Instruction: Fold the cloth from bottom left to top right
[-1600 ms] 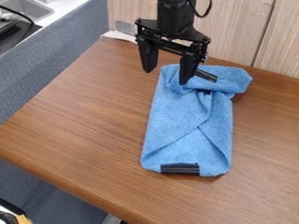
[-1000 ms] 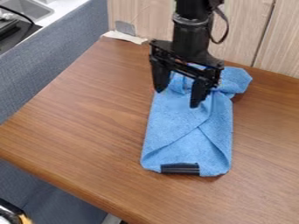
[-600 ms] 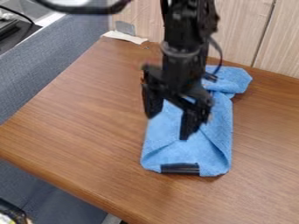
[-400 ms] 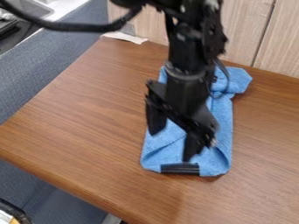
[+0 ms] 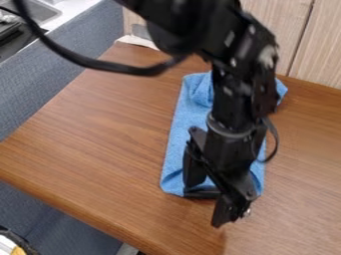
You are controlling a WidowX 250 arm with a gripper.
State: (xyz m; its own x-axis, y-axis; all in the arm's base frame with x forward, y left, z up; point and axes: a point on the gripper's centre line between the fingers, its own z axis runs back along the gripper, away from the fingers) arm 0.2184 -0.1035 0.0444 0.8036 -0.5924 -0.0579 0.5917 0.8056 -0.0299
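Over the near end of the blue cloth (image 5: 176, 154), the black gripper (image 5: 205, 206) hangs with its fingers spread apart, so the claw is open and grips nothing that I can see. In the earliest frame it was above the cloth's far end; since then it has travelled down the length of the cloth toward the near edge of the table (image 5: 100, 124). The arm (image 5: 233, 94) has come further into view with it and now covers much of the cloth's middle and right side. A black cable (image 5: 86, 62), out of sight at first, loops across the upper left. The cloth itself lies where it did, long and narrow, with a rumpled far end and a black strip (image 5: 200, 193) at its near end, partly behind the gripper.

The tabletop is brown wood with visible grain and a rounded near edge. A pale scrap (image 5: 136, 42) rests at its far left corner. Along the left side runs a blue-grey fabric panel (image 5: 40, 94), with part of a metal sink (image 5: 43, 10) beyond it. Light wood-grain boards (image 5: 309, 40) stand behind the table, split by a dark seam. At the bottom left corner is part of a black-rimmed object (image 5: 17, 241).
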